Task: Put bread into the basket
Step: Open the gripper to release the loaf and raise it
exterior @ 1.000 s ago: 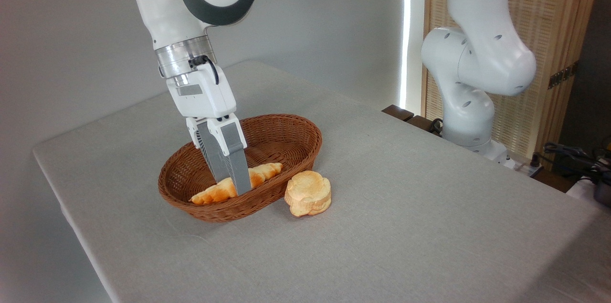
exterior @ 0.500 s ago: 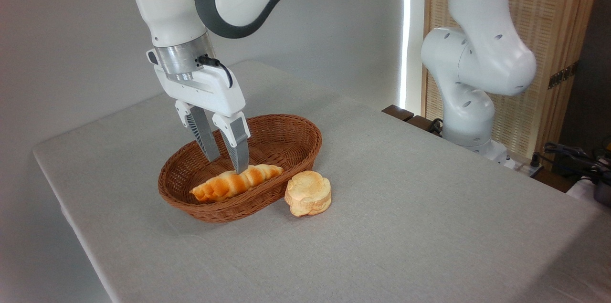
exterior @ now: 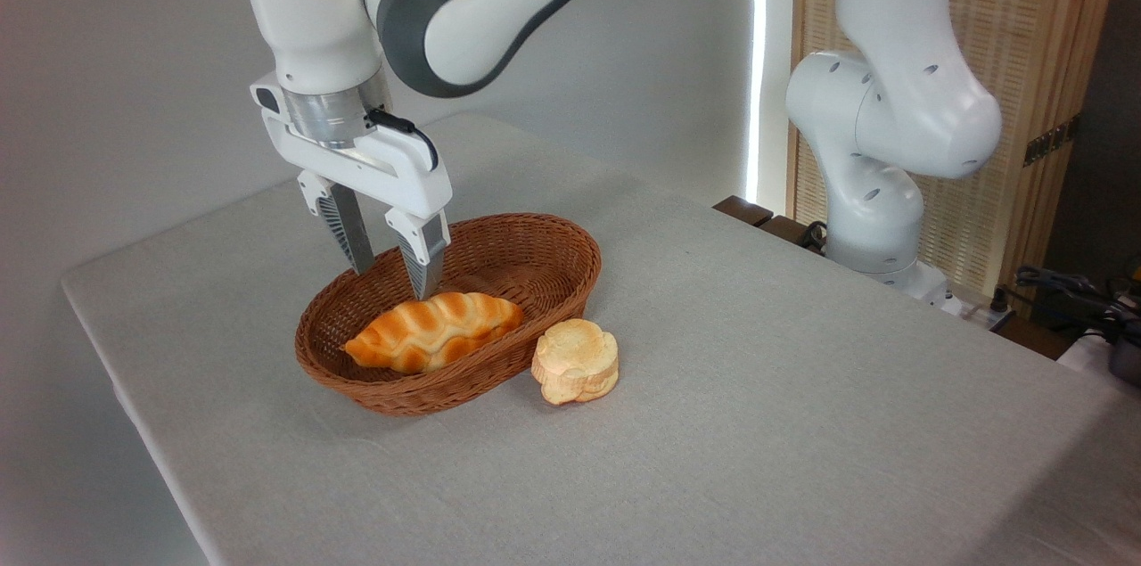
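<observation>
The arm reaches down leftward, its claw (exterior: 392, 281) pointing downward, fingers spread apart.

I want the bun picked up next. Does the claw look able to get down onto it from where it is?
Probably yes: the open claw hangs above the basket, and the bun lies uncovered on the table beside the basket.

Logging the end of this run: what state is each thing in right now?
gripper: open, empty, above the basket's back part.
braided loaf: lying flat inside the basket, released.
basket: upright on the table, holding the loaf.
flower-shaped bun: on the table beside the basket, outside it.
</observation>
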